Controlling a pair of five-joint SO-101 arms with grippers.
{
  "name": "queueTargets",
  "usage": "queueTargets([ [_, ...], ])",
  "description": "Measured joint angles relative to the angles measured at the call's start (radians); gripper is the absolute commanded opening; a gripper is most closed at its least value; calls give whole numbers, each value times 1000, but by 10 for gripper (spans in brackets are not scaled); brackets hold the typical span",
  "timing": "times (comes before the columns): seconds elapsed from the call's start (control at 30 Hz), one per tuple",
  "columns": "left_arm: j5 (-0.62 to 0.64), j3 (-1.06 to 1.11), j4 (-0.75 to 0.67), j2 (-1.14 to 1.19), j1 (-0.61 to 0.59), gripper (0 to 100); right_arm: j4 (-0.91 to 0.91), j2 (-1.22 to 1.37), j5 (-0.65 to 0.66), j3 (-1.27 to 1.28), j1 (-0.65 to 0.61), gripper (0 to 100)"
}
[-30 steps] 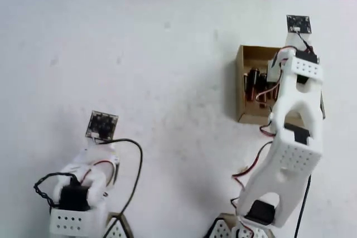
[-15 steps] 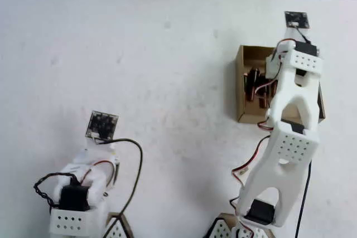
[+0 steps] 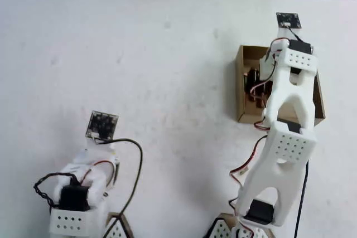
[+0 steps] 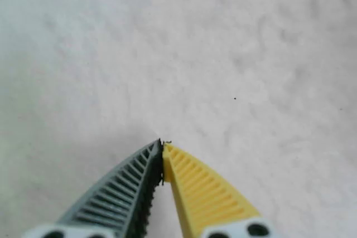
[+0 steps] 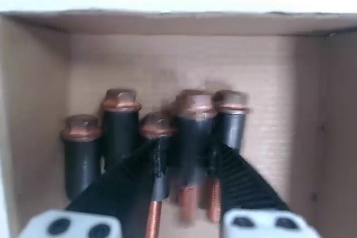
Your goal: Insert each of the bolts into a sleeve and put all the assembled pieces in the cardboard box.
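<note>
Right gripper (image 5: 186,157) is down in the box (image 5: 34,115), fingers apart w/ one bolt (image 5: 193,116) between them, can't tell if they touch it. I count 5 bolts (image 5: 120,101) side by side in the box, all in black sleeves (image 5: 82,165). Left gripper (image 4: 162,146) is well away from the box over the table (image 4: 251,54), fingers together.

The bolts (image 5: 192,103) are copper, sleeves (image 5: 119,135) black, box (image 5: 33,82) brown, table (image 3: 167,54) seemingly white.
</note>
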Motion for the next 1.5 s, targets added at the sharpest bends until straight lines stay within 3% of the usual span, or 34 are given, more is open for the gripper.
queueTargets([
  [0.43, 0, 0, 0, -2, 0, 23, 101, -72, 0, -21, -20, 141],
  [0.6, 0, 0, 0, -2, 0, 23, 157, -207, 0, -21, -21, 22],
  [0.67, 0, 0, 0, -2, 0, 23, 184, -267, 0, -21, -29, 20],
  [1.07, 9, 0, 0, -2, 0, 24, 443, -562, 0, -21, -230, 17],
  [1.27, 68, 0, 0, -2, -80, 24, 460, -713, 0, -21, -310, 17],
  [1.5, 71, 0, -2, -2, -100, 24, 460, -950, -87, 91, -333, 17],
])
